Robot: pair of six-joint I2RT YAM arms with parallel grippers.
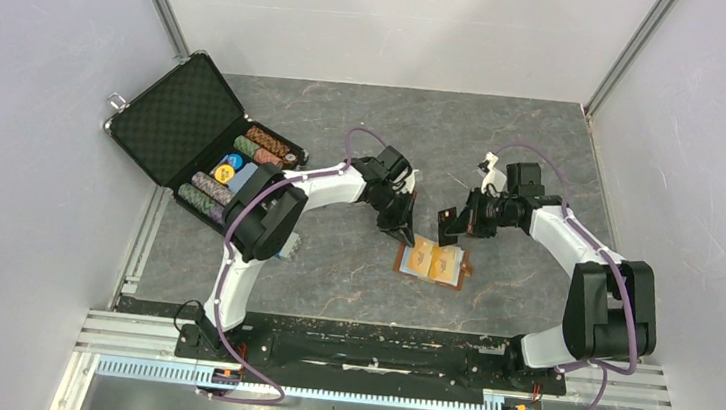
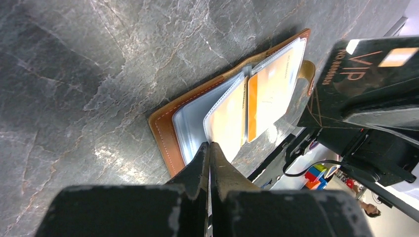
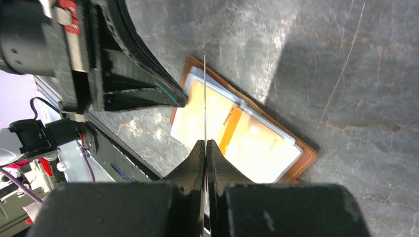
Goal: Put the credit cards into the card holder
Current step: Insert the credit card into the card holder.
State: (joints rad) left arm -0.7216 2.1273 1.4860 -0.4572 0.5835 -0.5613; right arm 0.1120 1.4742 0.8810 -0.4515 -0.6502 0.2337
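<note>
"Card holder [image 2: 164, 132], where does it sit?"

"Open flat on the grey tabletop [image 1: 352, 274], lower centre of the overhead view, between the two arms. Orange cards [image 2: 253, 111] already show through its clear sleeves [image 2: 190, 131]."

"And the grippers?"

"The right gripper [image 3: 205, 144] is clenched on a dark card [image 2: 363, 66], held on edge just over the holder. The left gripper [image 2: 210, 146] has its jaws pressed together, with the tips at a sleeve's edge near the middle of its wrist view. Whether they pinch the plastic I cannot tell."

"How should the insertion go?"

"I'd line the card's lower edge up with a sleeve mouth, tilt it shallow along the page, and slide it rather than push down. The left tips should steady the page or keep the sleeve open, so the holder doesn't skid or fold shut. Release only once the card is seated."
</note>
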